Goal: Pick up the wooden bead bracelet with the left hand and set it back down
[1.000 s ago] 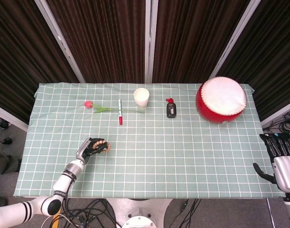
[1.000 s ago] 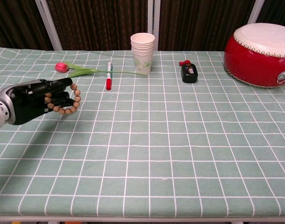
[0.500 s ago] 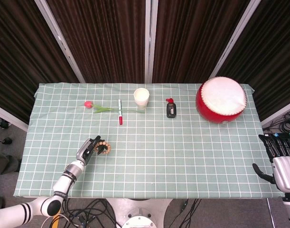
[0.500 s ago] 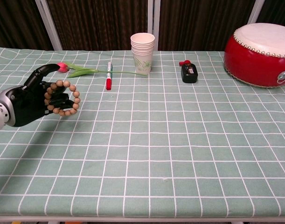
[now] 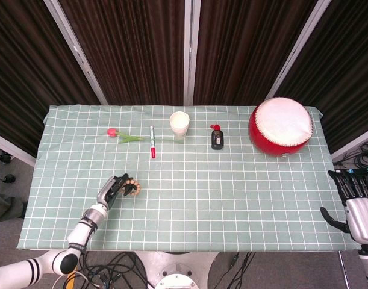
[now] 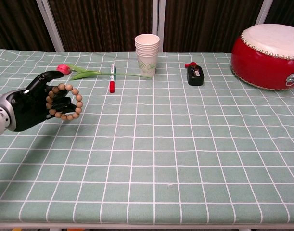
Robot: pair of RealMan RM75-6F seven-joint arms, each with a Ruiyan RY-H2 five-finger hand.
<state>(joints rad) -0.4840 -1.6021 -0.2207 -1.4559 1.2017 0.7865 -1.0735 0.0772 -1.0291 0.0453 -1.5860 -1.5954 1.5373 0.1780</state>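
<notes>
The wooden bead bracelet (image 6: 65, 101) (image 5: 130, 188) hangs on my left hand's fingers above the green checked tablecloth (image 6: 185, 144) near the front left. My left hand (image 6: 29, 106) (image 5: 113, 192) is just to the left of it. Its thumb is lifted off the beads and its fingertips (image 6: 57, 103) still reach into the ring. Nothing is pinched between thumb and fingers. My right hand (image 5: 358, 208) hangs off the table's right edge with its fingers apart, holding nothing, and shows only in the head view.
Along the far side stand a pink tulip (image 6: 84, 73), a red marker (image 6: 112, 79), a stack of paper cups (image 6: 147, 54), a small black bottle (image 6: 195, 74) and a red drum (image 6: 269, 55).
The left thumb, which lay over the beads a second ago, has lifted away. The bracelet still hangs on the fingers and the hand has stayed in place. The right hand has not moved.
</notes>
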